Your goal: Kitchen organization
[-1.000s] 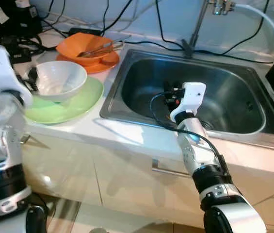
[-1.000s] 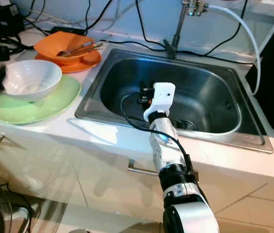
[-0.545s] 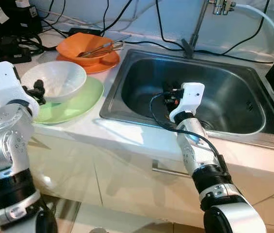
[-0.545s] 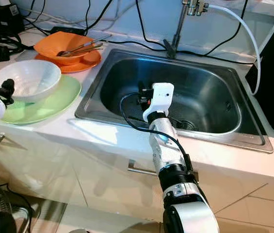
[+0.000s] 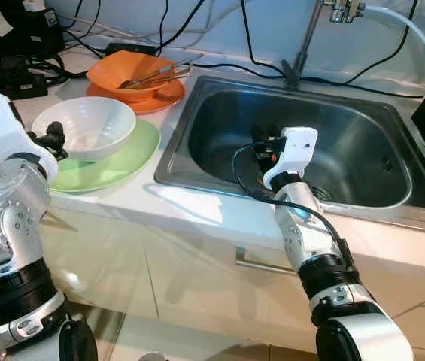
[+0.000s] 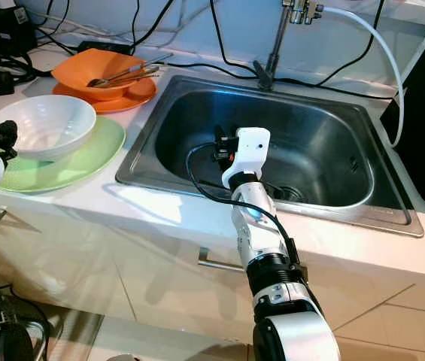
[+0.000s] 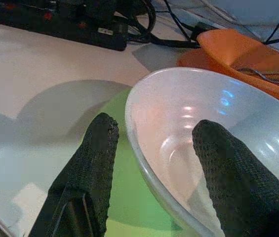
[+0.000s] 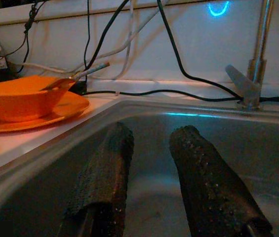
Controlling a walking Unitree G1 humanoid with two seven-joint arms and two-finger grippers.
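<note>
A white bowl [image 5: 84,126] sits on a pale green plate [image 5: 114,162] on the counter left of the sink. My left gripper [image 5: 50,139] is at the bowl's left rim and open. In the left wrist view one finger [image 7: 95,158] is outside the rim over the green plate [image 7: 129,197], the other finger [image 7: 228,177] inside the white bowl [image 7: 188,123]. Behind stands an orange bowl [image 5: 133,75] holding metal utensils [image 5: 159,74], on an orange plate [image 5: 163,98]. My right gripper [image 5: 261,143] is held level, open and empty, above the steel sink [image 5: 362,150].
A faucet [image 5: 306,37] with a white hose [image 5: 423,53] stands behind the sink. Black cables and a power strip [image 5: 24,79] lie along the counter's back left. A drawer handle [image 5: 261,263] shows below the counter's front edge.
My left arm has come down a little at the white bowl's left rim, fingers now straddling it. The right arm has not moved.
</note>
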